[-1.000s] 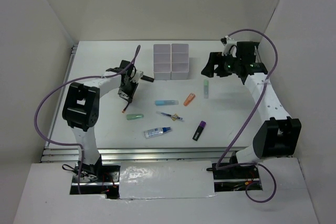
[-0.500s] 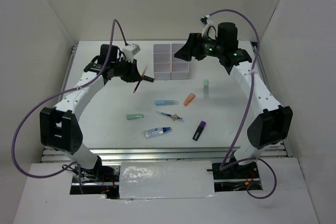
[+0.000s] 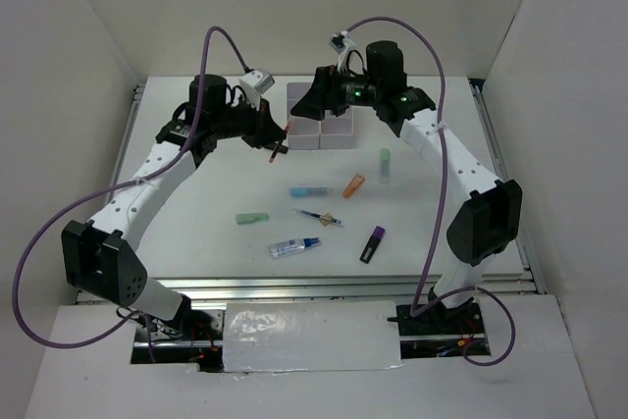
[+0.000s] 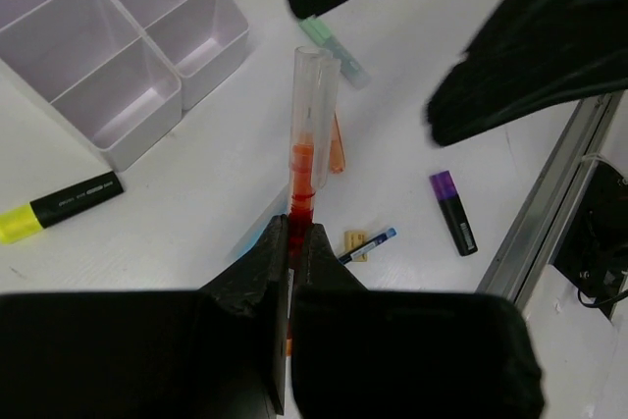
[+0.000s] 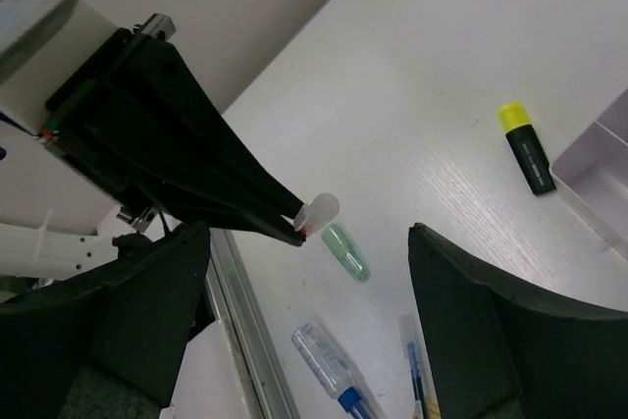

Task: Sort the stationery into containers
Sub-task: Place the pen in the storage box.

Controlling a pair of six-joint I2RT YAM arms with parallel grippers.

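My left gripper [image 4: 292, 233] is pinched shut on the red end of a slim pen [image 4: 308, 125], held up off the matte white table [image 3: 196, 233], its clear plastic cap pointing away from me. In my left wrist's view a yellow-black marker [image 4: 59, 208] lies flat at 9 o'clock, just beside the containers [image 4: 118, 56]. These are glossy white square bins with thin walls, sitting at 11 o'clock. An orange marker [image 4: 337, 149] is partly hidden behind the pen, and a tiny tan block [image 4: 354, 242] lies right against a thin dark pen [image 4: 373, 238] at 5 o'clock. Seen from above, a green marker [image 3: 252, 218], a white tube with a blue cap [image 3: 294, 246], a light-blue marker [image 3: 311, 191], a purple marker [image 3: 372, 243] and a pale green marker [image 3: 386, 166] lie scattered between 5 and 7 o'clock of the bins. My right gripper [image 3: 312, 105] overlaps the bins' left edge, fingers spread wide and holding nothing. Its black bulk blocks the upper right of my left wrist's view.
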